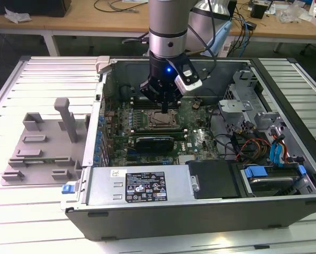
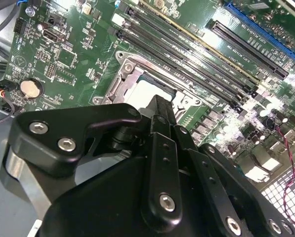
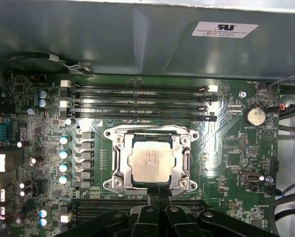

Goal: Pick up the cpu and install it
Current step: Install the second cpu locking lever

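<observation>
Cpu [image 3: 150, 161]: one, lying flat in the socket frame [image 3: 118, 159] at centre frame in the first wrist view, edges square with the frame; no long axis.
Gripper [image 1: 164, 107]: one, poised just above the socket; fingers drawn close together, holding nothing.
Computer case [image 1: 200, 206]: one, open, on the table [image 1: 20, 222].
Grey fixture [image 1: 38, 148]: one, exterior view's left.

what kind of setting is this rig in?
Likely an electronics lab or PC-assembly test bench. An open desktop computer case lies on a slatted metal table, the claw sits at the cpu in its motherboard socket, and cable-strewn wooden desks stand behind.
</observation>
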Available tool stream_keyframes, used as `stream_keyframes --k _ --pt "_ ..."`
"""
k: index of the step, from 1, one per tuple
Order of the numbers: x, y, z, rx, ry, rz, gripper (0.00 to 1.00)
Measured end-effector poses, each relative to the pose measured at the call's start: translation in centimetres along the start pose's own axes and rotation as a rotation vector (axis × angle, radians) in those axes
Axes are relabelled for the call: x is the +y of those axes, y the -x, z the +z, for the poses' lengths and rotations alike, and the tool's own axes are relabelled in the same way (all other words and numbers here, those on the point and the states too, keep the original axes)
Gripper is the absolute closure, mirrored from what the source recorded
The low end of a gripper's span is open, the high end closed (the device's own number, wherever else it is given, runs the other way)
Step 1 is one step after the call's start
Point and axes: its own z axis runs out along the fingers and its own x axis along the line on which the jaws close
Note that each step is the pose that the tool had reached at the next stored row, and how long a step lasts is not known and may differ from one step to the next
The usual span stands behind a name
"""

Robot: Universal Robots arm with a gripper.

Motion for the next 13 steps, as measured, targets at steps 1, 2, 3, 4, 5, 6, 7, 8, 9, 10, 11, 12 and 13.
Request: stream_keyframes --k 1,2,3,4,5,6,7,8,9,10,11,12,13 --pt "-0.09 0.00 0.00 0.0001 0.0000 0.000 0.89" --pt "-0.14 0.00 0.00 0.0000 0.0001 0.000 0.89" --pt "-0.19 0.00 0.00 0.0000 0.0000 0.000 0.89" --pt "-0.23 0.00 0.00 0.0000 0.0000 0.000 0.89" --pt "-0.25 0.00 0.00 0.0000 0.0000 0.000 0.89" --pt "-0.42 -0.01 0.01 0.0000 0.0000 0.000 0.89" --pt "-0.56 -0.01 0.01 0.0000 0.0001 0.000 0.89" --pt "-0.89 -0.02 0.01 0.0000 0.0000 0.000 0.89" --pt "-1.20 -0.02 0.01 0.0001 0.0000 0.000 0.89" --pt "-1.52 -0.03 0.02 0.0001 0.0000 0.000 0.89" --pt "-1.67 -0.03 0.03 0.0000 0.0001 0.000 0.89" --pt "-1.93 -0.05 0.05 0.0000 0.0000 0.000 0.89" --pt "-2.04 -0.15 0.12 -0.0001 0.0001 0.000 0.89"
